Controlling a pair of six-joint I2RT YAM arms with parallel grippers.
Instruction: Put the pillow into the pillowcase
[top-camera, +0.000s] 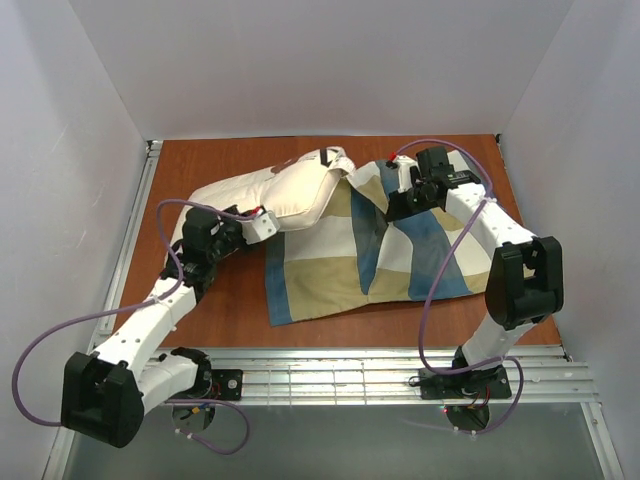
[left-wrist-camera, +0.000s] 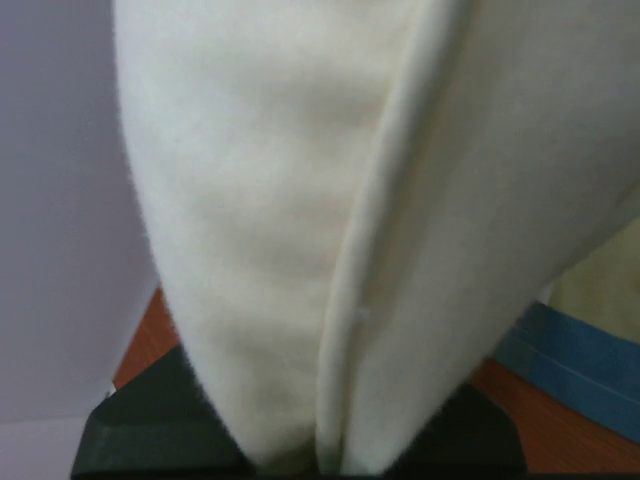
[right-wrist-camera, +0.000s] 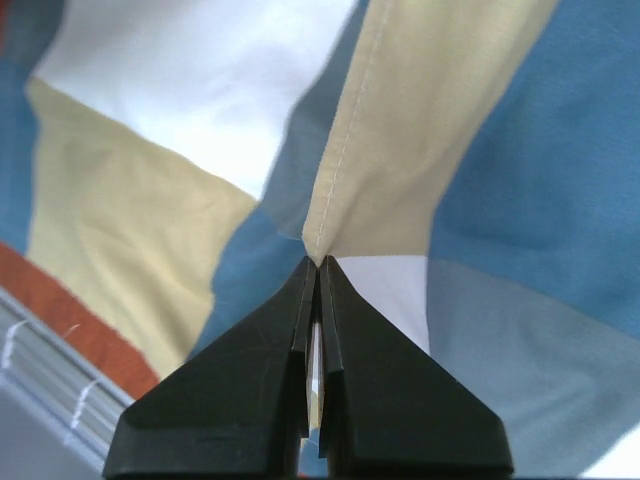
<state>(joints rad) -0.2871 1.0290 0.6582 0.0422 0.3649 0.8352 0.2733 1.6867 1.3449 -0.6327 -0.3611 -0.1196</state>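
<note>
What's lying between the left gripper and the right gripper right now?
In the top view, only cloth: the pillow, clamped by the left gripper, meets the pillowcase, whose edge the right gripper pinches. Nothing else lies between them.

Light falls soft and even from overhead, hardly a shadow on the table. Close up, the pillow blurs badly; the pillowcase seam reads sharper, corners soft.

The pillow is showing fuzzy matt cream cloth; pillowcase is looking smooth, woven, with a stitched hem; table is showing a matt reddish wood-look top; right gripper is showing matt black plastic.
</note>
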